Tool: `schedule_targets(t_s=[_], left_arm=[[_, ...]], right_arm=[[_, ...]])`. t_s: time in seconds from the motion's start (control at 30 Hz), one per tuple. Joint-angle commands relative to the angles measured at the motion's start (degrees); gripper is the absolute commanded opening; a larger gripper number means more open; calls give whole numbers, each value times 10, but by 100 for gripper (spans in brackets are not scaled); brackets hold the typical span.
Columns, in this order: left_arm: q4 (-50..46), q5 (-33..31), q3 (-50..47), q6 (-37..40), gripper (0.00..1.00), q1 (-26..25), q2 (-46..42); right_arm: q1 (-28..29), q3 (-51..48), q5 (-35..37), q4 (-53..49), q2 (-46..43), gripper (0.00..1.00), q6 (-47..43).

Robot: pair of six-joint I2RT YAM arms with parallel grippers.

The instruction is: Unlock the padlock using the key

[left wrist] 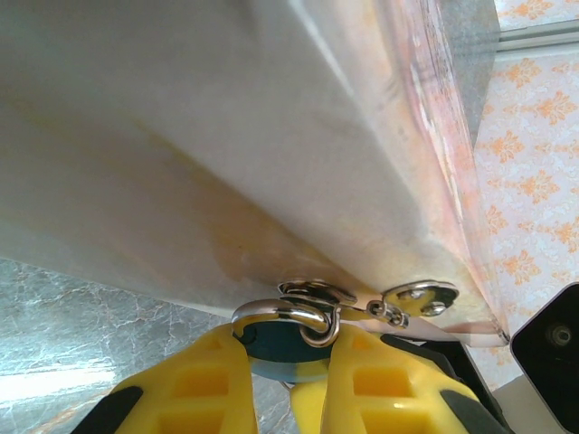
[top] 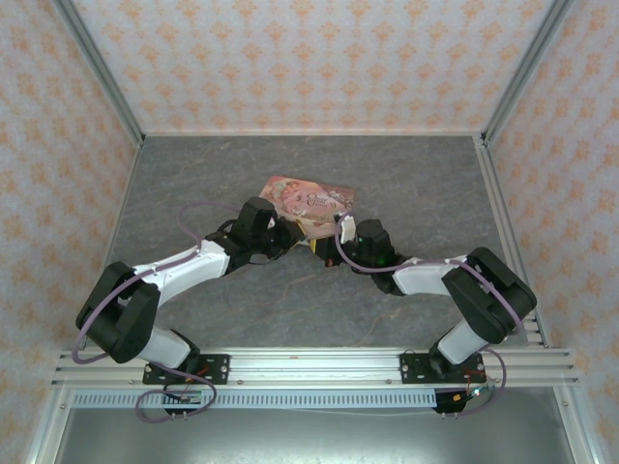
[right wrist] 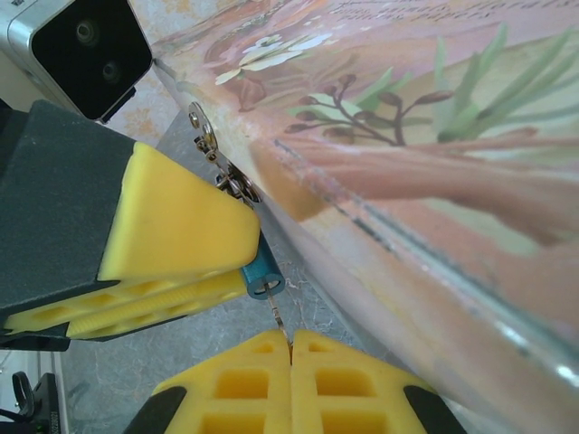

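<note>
The tiny blue padlock (left wrist: 276, 351) hangs by its silver shackle (left wrist: 288, 310) from the hasp on the pink tin box (left wrist: 226, 136). My left gripper (left wrist: 285, 354) is shut on the padlock's body. From the right wrist view the padlock (right wrist: 263, 275) pokes out beneath the left gripper's yellow fingers (right wrist: 172, 235), keyhole facing me. The thin key (right wrist: 281, 321) is pinched in my shut right gripper (right wrist: 290, 351), its tip in the keyhole. From above, both grippers, left (top: 288, 238) and right (top: 331, 242), meet at the near edge of the box (top: 308, 201).
The box lies on the grey marbled table (top: 290, 300) at the middle, tilted. Patterned walls close off the left, back and right sides. Bare table surface lies in front of and behind the box.
</note>
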Motion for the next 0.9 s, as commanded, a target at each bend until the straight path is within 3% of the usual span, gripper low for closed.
schedule_targets(t_s=[0.0, 0.87], left_arm=[[13, 69, 8, 10, 10, -18, 3], [20, 70, 2, 7, 9, -18, 2]], right_arm=[[-13, 30, -1, 68, 3, 0, 14], [-36, 44, -26, 49, 23, 0, 35]])
